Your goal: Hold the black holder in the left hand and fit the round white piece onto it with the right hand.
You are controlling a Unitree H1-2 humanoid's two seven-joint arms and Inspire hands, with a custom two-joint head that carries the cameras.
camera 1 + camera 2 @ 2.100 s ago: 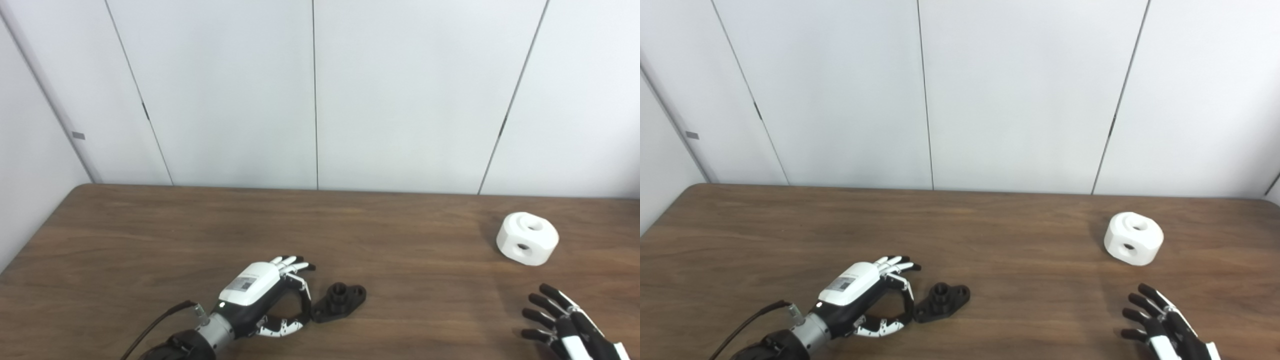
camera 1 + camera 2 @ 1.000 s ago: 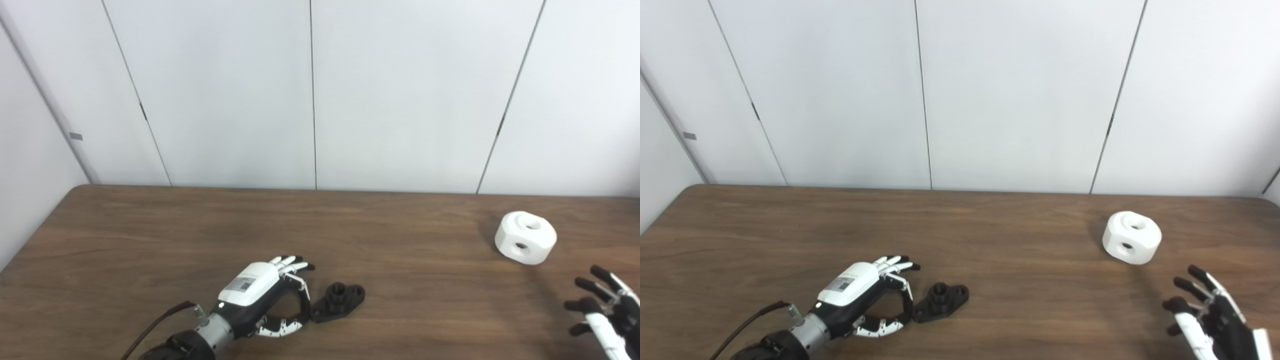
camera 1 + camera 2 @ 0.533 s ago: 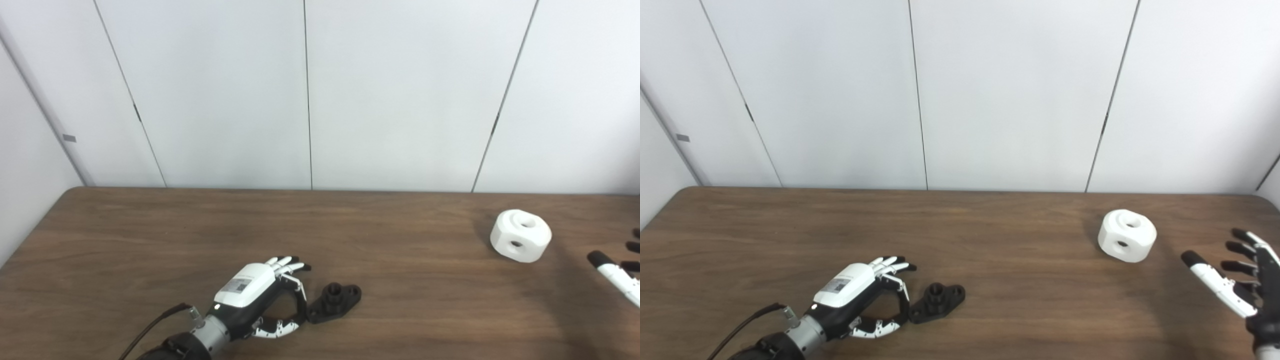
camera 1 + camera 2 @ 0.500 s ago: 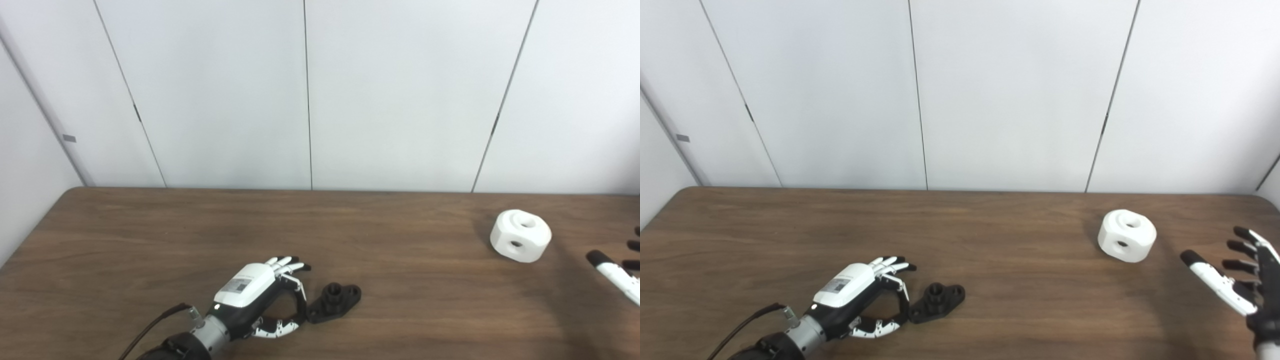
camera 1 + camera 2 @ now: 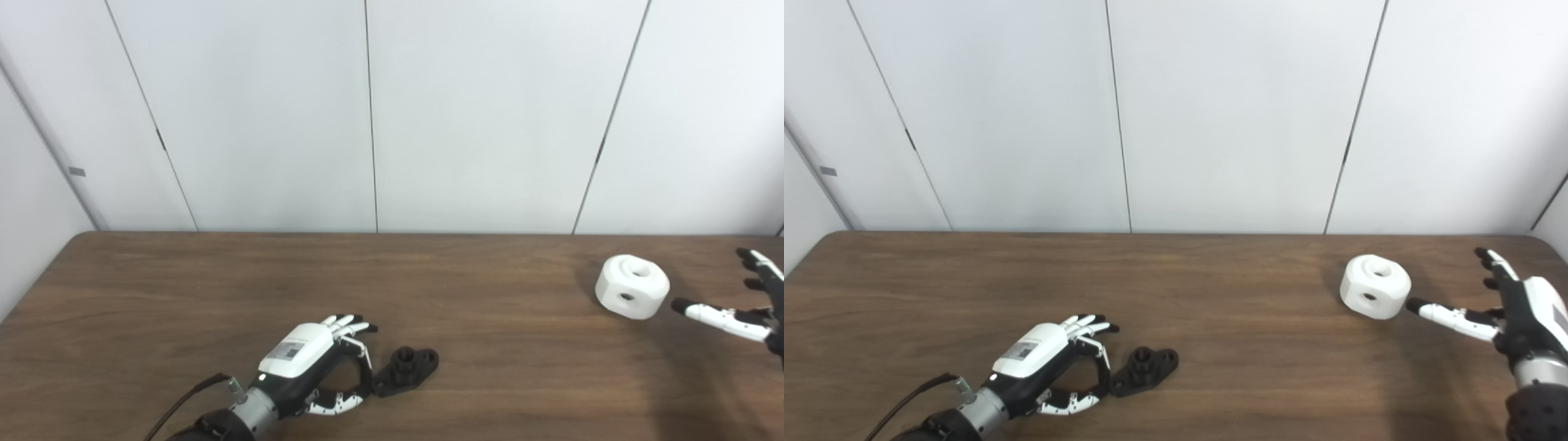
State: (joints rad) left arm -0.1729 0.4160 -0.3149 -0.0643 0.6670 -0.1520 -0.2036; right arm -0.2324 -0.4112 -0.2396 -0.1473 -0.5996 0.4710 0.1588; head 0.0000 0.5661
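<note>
From the left eye view, there is one black holder (image 5: 405, 370) lying flat on the brown wood-grain tabletop (image 5: 184, 288), near the front edge and a bit left of centre. It is matte black, a flat plate with rounded ears, a short round collar standing up in the middle and a small hole through an ear. The left robot hand (image 5: 315, 361) lies beside it, thumb and index finger curled in a closed ring with the tips pinching the holder's left end. There is one round white piece (image 5: 632, 286), far off to the right: a chunky smooth puck with bevelled edges, a hole in its top and another in its side.

From the right eye view, the right robot hand (image 5: 1503, 306) shows better. It sits just right of the white piece, spread wide and empty, its white thumb (image 5: 1448, 318) reaching toward the piece with the black tip very near it; I cannot tell whether it touches. Pale wall panels (image 5: 1231, 110) stand behind.
</note>
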